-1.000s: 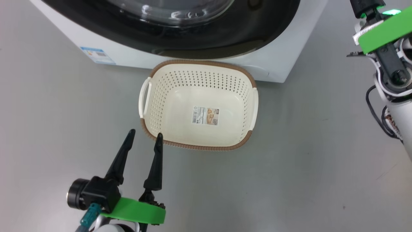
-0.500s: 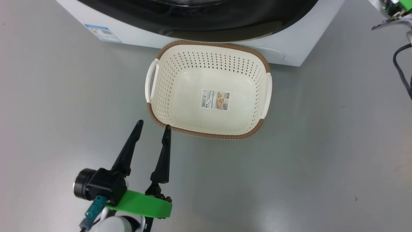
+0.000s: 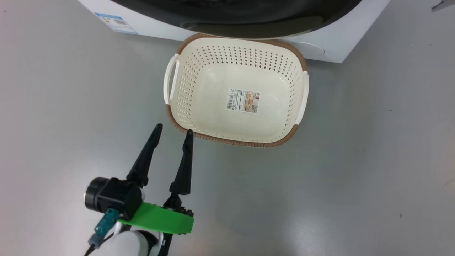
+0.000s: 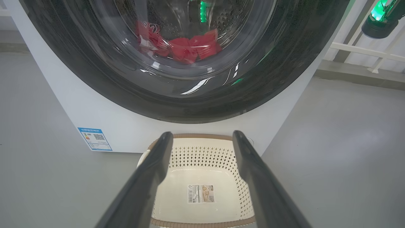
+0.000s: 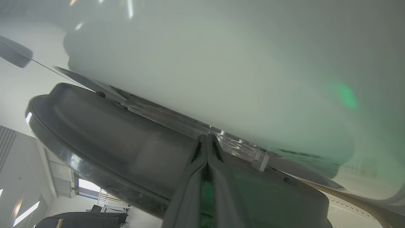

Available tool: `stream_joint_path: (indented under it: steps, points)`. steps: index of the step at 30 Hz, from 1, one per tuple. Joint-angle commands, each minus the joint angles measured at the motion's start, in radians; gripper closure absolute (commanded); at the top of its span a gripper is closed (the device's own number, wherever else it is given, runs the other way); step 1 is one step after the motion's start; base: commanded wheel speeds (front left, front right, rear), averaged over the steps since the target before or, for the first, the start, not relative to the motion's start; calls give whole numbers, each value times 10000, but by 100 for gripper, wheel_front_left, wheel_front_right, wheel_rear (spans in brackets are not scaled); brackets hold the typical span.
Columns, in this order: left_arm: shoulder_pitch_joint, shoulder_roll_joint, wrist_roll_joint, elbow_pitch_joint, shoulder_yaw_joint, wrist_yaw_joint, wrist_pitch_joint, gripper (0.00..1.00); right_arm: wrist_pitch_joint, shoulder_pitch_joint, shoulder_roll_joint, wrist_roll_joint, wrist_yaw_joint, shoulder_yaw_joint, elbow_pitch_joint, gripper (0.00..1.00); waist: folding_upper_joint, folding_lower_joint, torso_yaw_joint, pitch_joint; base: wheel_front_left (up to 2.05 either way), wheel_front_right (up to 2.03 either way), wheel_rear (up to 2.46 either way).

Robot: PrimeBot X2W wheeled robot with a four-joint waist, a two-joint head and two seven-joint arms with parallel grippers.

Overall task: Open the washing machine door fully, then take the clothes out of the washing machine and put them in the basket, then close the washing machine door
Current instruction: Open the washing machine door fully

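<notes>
Basket (image 3: 185,92) higher in view than before

**Head camera moves, scene slides up the frame**

My head view shifts: the washing machine (image 3: 330,46) and the basket (image 3: 170,117) now sit higher and further right than a second ago, and my right arm (image 3: 443,4) barely clips the top-right corner.

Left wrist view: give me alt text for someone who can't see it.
The left gripper, its two dark fingers spread open, frames an empty cream basket on the grey floor in front of the white washing machine. Above it, red clothes show through the glass of the black washing machine door.
</notes>
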Motion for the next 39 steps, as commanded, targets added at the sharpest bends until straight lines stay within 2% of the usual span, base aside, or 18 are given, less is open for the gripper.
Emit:
stream_joint_path:
  steps: [1, 10, 22, 39]
  points:
    - [-59, 137, -76, -200, 239, 87, -90, 0, 200, -69, 275, -91, 6, 138, -162, 100, 0, -1, 30, 6, 0, 0, 0]
    - [37, 137, -152, -156, 183, 155, -90, 0, 735, 389, 372, -1, 6, 85, -322, 100, 0, -1, 80, -339, 0, 0, 0]
    - [451, 137, -56, -82, 288, 121, -90, 0, 1372, 2036, 696, 57, 6, 18, -1243, 100, 0, -1, -208, -1255, 0, 0, 0]
    - [1026, 137, 62, -57, 482, 58, -90, 0, 2090, 3730, 1131, -221, 6, 146, -2559, 100, 0, -1, -180, -2014, 0, 0, 0]
